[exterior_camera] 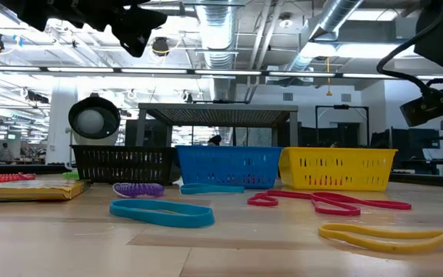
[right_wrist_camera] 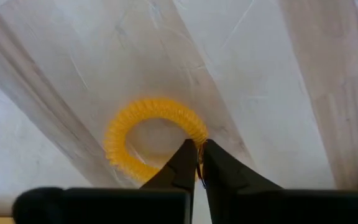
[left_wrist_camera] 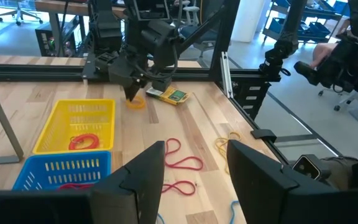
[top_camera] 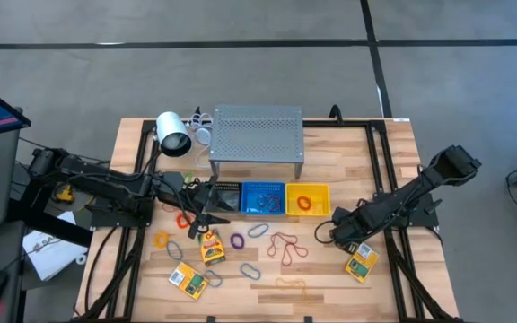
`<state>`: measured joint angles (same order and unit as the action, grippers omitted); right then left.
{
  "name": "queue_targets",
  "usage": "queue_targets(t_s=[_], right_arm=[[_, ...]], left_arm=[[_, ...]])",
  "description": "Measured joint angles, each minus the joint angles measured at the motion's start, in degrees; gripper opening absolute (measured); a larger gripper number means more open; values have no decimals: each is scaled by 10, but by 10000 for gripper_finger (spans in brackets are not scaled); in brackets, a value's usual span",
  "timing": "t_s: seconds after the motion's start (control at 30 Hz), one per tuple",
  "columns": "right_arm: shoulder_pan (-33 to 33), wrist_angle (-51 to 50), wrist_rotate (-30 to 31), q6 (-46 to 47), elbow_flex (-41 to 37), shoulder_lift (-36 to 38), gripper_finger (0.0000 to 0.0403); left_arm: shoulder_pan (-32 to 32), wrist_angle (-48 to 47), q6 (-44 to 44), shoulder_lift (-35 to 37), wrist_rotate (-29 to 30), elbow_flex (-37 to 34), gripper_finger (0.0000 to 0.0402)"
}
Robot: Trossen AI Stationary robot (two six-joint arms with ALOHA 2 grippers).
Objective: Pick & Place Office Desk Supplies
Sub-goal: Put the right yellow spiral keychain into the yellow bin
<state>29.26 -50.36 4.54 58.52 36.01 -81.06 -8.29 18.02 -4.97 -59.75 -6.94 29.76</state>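
A yellow coiled band loop (right_wrist_camera: 145,112) lies flat on the wooden table near its right side. My right gripper (right_wrist_camera: 197,152) points straight down at it and is shut on its rim; the left wrist view shows this gripper (left_wrist_camera: 132,93) over the loop (left_wrist_camera: 137,103). A flat yellow-and-green pack (left_wrist_camera: 169,95) lies just beside it. My left gripper (left_wrist_camera: 194,174) hangs open above the table's middle left, nothing between its fingers. More loops (top_camera: 285,244) lie loose on the table. My right gripper pinches one stretch of the yellow loop's coiled rim (right_wrist_camera: 199,138) between its two fingertips, one fingertip inside the ring and one outside. The fingers come from above, pointing down. The loop lies flat on the table.
Black (top_camera: 223,196), blue (top_camera: 263,198) and yellow (top_camera: 308,199) baskets stand in a row at mid table, the grey perforated shelf (top_camera: 257,135) and a white lamp-like cylinder (top_camera: 173,135) behind them. A second pack (top_camera: 211,247) and a third (top_camera: 188,279) lie near left.
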Motion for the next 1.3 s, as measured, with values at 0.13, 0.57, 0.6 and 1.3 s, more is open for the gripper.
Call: queue_targets(t_s=[0.13, 0.57, 0.6, 1.3], right_arm=[[0, -5, -1, -5, 0, 0, 15], [-1, -52, 7, -11, 16, 21, 4], [-1, -55, 14, -11, 22, 28, 3], [-1, -1, 160, -89, 87, 187, 1]], left_arm=[[0, 0, 0, 0, 0, 0, 170], [0, 4, 1, 0, 0, 0, 170], [0, 8, 1, 0, 0, 0, 170], [0, 37, -18, -25, 16, 0, 170]])
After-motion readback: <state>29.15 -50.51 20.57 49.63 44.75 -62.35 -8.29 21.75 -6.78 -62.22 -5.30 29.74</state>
